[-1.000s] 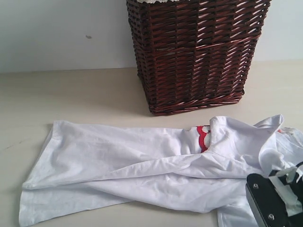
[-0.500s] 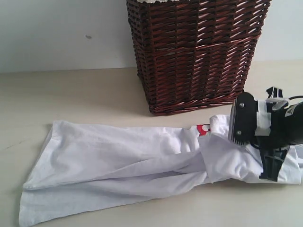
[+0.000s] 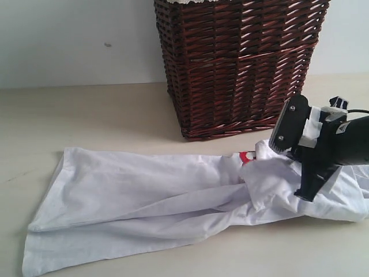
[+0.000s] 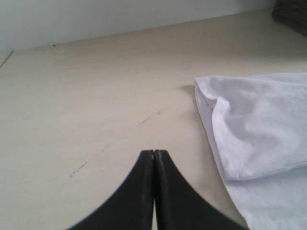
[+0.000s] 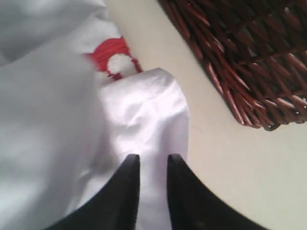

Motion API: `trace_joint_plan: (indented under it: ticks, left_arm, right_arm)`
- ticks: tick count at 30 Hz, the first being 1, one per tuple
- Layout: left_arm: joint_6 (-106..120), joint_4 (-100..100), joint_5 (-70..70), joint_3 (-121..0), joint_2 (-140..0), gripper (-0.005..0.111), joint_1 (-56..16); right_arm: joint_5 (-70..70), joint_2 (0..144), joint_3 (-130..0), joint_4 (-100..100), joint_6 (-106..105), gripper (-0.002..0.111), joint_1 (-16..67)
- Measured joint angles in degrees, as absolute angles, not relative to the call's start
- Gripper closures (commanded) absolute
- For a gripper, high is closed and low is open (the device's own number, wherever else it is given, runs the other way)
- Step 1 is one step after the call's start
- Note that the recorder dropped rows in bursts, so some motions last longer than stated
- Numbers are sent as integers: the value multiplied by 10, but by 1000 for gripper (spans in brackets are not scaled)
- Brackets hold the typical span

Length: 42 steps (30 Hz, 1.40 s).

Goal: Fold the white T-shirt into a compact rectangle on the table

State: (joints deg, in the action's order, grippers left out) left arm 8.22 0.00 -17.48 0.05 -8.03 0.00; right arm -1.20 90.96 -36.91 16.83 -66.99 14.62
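The white T-shirt lies stretched out along the table, its right end folded over into a bunch near the basket. A bit of red-outlined lettering peeks out by the fold. My right gripper hangs just over that folded end, fingers pointing down. In the right wrist view its jaws stand a little apart and open, with white cloth lying under the gap. My left gripper is shut and empty over bare table, beside the shirt's hem corner.
A dark brown wicker basket stands at the back, close behind the shirt's right end and my right gripper. A pale wall runs behind the table. Bare table stretches to the left of the shirt.
My right gripper moved from the front right corner up and back, pulling the shirt's right end over itself toward the basket. Its jaws have since parted. The left gripper's own movement cannot be judged.
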Motion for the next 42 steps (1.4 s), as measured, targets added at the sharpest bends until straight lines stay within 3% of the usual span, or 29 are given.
trace_joint_plan:
  ticks: [4, 13, 16, 23, 26, 35, 42]
  left_arm:
    - [82, 0, -175, 1, -80, 107, 0]
    - [82, 0, -175, 1, -80, 107, 0]
    - [82, 0, -175, 1, -80, 107, 0]
    - [82, 0, -175, 1, -80, 107, 0]
    - [82, 0, -175, 1, -80, 107, 0]
    - [82, 0, -175, 1, -80, 107, 0]
    - [82, 0, -175, 1, -80, 107, 0]
  right_arm:
    - [84, 947, -369, 213, -637, 67, 146]
    - [190, 965, -369, 305, -623, 68, 146]
    - [125, 923, -388, 293, -600, 70, 146]
    - [-282, 896, -423, 184, -700, 78, 146]
    - [-319, 922, -415, 172, -715, 83, 146]
    - [-128, 958, -415, 99, -512, 87, 146]
    - [-27, 961, -415, 80, -478, 87, 146]
